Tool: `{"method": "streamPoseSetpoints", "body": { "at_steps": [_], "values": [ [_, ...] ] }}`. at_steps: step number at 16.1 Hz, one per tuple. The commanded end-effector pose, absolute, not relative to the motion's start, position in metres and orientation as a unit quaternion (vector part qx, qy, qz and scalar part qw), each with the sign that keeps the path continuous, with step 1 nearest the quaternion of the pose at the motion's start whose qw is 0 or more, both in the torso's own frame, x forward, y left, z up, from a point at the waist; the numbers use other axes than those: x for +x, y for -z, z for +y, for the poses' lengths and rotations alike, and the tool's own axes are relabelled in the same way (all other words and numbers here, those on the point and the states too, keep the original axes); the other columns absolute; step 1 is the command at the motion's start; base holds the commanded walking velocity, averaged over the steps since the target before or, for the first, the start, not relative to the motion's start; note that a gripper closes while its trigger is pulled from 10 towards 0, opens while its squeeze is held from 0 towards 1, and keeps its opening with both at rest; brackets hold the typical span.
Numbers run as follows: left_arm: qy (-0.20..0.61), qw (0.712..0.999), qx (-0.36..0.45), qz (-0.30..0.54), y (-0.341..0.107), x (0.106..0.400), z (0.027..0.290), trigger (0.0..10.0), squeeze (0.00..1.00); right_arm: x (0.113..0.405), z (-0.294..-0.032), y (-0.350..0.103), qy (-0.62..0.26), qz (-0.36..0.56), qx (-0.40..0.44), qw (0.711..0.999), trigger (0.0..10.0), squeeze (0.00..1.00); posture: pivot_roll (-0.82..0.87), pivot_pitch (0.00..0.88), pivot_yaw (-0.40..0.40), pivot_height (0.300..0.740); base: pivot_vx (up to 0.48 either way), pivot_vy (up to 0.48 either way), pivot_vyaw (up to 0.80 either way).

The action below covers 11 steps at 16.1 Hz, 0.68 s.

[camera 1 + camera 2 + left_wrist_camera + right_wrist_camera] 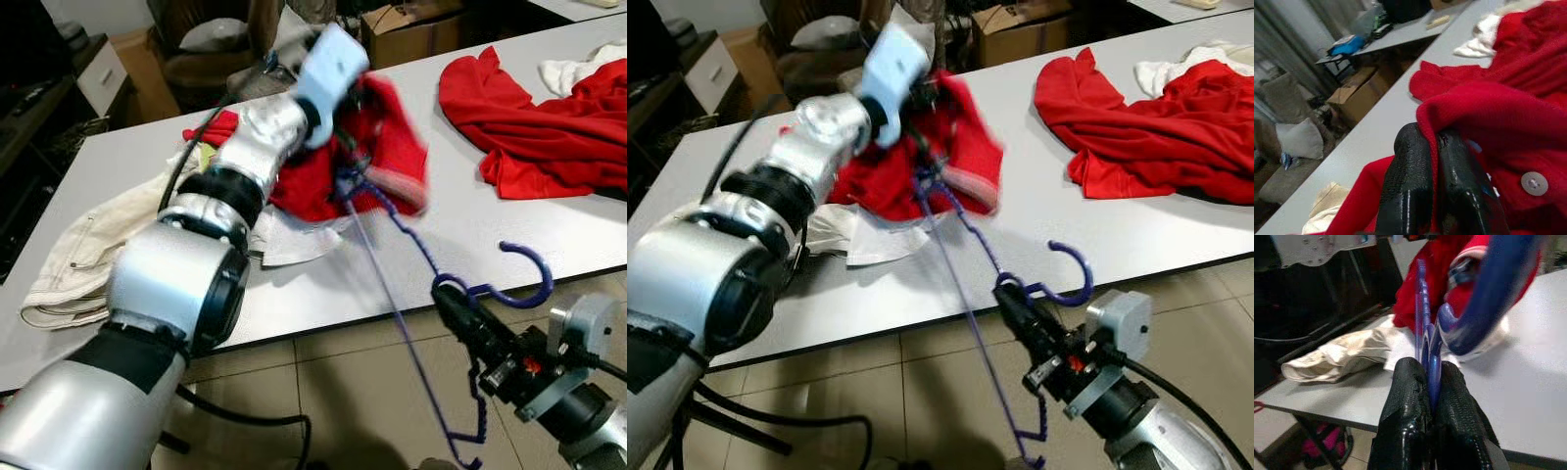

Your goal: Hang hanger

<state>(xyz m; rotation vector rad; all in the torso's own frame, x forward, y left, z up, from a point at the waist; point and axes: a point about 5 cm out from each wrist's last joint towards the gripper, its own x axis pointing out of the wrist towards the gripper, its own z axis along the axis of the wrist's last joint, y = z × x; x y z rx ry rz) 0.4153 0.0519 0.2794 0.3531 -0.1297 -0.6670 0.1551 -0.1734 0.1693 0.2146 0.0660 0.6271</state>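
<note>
— Nearest to us, our right gripper (453,297) sits low at the front edge of the worktop (460,230), over the tiled floor (343,382). What do its jaws have?

— We see them clenched on the purple hanger (411,294), just below its hook. From the right wrist, the two black fingers (1405,416) press together with the purple plastic pinched between them.

— And where is the hanger?

— We hold it in the air across the worktop's front edge. The hook curls up beside our right gripper, one arm of the frame drops toward the floor, and the other runs up and away to the red shirt (392,147).

— What of our left gripper (1435,186)?

— We have it raised above the worktop, farther in, with the silver arm reaching across from the left. Its jaws are closed on a fold of the red shirt; from the left wrist the cloth is squeezed between the fingers (1405,186), and a white button (1534,182) shows on the fabric near them. The shirt is blurred in the head views.

— What lies around it?

— Under and beside the lifted shirt we see a cream garment (88,245) spread toward the left end of the worktop, and a white cloth (294,240) just below the shirt. Well apart, on the right, a second red garment (529,117) lies crumpled, touching something white (568,73) behind it.

— And beyond the worktop?

— We make out a cardboard box (411,29) and a chair with a pale cushion (211,37).
</note>
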Motion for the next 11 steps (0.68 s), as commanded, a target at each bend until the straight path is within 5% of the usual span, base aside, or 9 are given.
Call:
{"method": "streamPoseSetpoints", "body": {
  "at_steps": [1,8,11],
  "values": [
    [0.309,0.936,0.153,-0.077,-0.294,0.418,0.06,0.0,0.0,0.153,-0.167,-0.175,-0.335,0.016,0.111,0.936,10.0,0.0,-0.3,0.0,0.239,0.74,0.0,0.0,0.0],
    [0.355,0.92,0.127,-0.109,-0.319,0.414,0.061,0.0,0.0,0.189,-0.19,-0.141,-0.213,0.099,0.072,0.969,10.0,0.0,-0.27,0.0,0.214,0.74,0.0,0.0,0.0],
    [0.416,0.899,0.094,-0.099,-0.316,0.41,0.062,0.0,0.0,0.212,-0.192,-0.147,-0.188,0.063,0.09,0.976,10.0,0.0,-0.24,0.0,0.206,0.74,0.0,0.0,0.0]
  ]
}}
